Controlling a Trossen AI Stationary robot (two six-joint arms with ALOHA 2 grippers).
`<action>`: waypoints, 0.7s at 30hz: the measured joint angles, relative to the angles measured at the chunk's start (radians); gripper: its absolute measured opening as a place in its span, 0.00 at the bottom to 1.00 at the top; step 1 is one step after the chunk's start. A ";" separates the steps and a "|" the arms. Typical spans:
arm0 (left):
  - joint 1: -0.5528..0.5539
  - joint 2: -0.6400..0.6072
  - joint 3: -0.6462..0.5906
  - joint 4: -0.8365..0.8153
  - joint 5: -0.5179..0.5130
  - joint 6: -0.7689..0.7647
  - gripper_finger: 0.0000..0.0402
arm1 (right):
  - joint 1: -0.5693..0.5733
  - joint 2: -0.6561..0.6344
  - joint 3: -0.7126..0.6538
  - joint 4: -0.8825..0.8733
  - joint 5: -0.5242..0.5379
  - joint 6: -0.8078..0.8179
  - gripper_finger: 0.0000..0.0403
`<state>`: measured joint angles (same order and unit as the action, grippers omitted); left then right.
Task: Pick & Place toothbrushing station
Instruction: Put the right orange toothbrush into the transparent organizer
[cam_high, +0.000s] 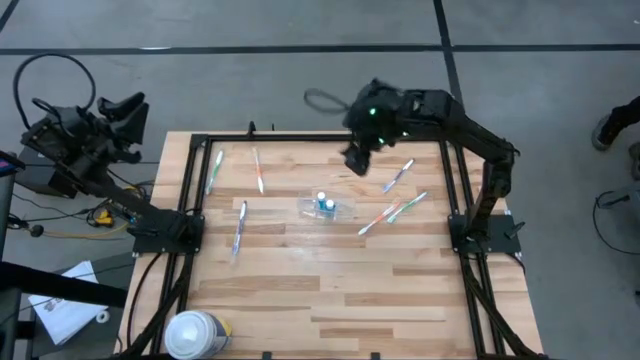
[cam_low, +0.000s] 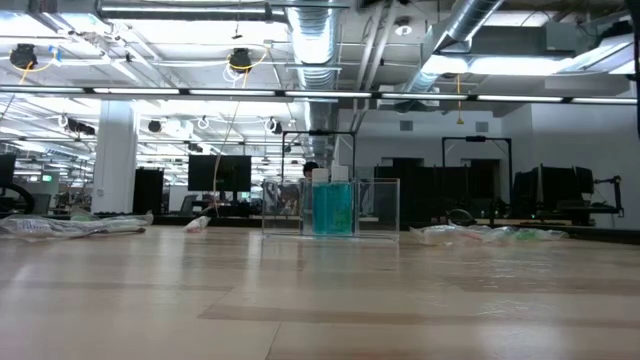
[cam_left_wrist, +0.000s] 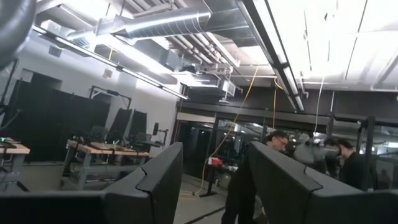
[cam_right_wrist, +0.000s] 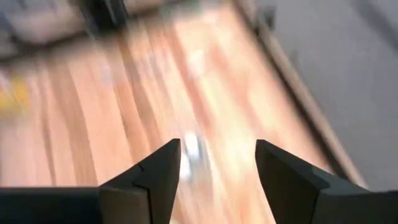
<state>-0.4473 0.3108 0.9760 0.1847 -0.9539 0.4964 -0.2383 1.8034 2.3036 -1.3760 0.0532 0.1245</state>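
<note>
- While you scan from the left in the high view, the left gripper is parked off the table's far-left corner, over the floor; its wrist view shows the fingers spread with nothing between them, pointed at the room.
- On the table, far left, a green brush and a pink brush lie apart from each other.
- Nearer you, a blue brush lies alone.
- Big white canister sits at the near-left edge.
- Mid-table you have the clear cup, with white-topped tubes and something teal inside; the low view shows it standing upright.
- Right gripper hangs above the far side of the table, just beyond and right of the cup, touching nothing. Its wrist view shows the fingers apart and nothing held; that picture is motion-blurred.
- Right of the cup: one brush further back, two more lying side by side nearer you. Colours hard to tell.
</note>
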 joint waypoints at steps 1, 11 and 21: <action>0.000 0.004 0.000 -0.002 -0.001 -0.001 0.45 | -0.004 -0.001 -0.026 -0.053 0.000 -0.002 0.48; 0.000 0.099 -0.001 -0.014 -0.021 -0.011 0.45 | 0.005 -0.184 -0.605 0.055 -0.203 -0.066 0.50; 0.000 0.144 -0.002 -0.009 -0.046 -0.043 0.45 | -0.008 -0.491 -1.313 0.572 -0.336 0.182 0.50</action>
<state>-0.4473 0.4553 0.9745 0.1753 -0.9997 0.4539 -0.2462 1.3128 0.9907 -0.8044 -0.2825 0.3064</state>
